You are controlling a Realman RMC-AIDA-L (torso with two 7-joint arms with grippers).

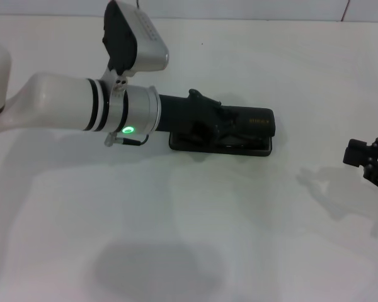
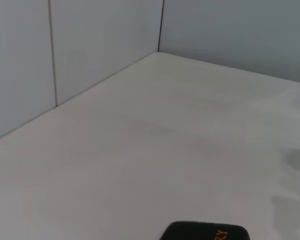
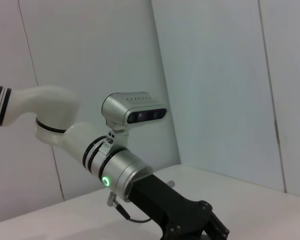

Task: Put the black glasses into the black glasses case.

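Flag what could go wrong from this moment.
The left tool sits on the black glasses case, hiding the glasses; a protruding temple could be pinched. Pressing on one end might tip or slide the case across the smooth table. The right tool is parked at the table's right edge.

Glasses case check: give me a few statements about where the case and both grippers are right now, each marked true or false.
1. The left gripper is over the black glasses case. True.
2. The case stands upright on one end. False: it lies flat on the white table.
3. The right gripper is touching the case. False: it sits apart from it, near the head view's right edge.
4. Gold lettering shows on the case lid. True: visible in the head and left wrist views.
5. The black glasses lie in the open on the table, beside the case. False: no glasses lie there; the left gripper covers most of the case, so whether they are inside cannot be told.
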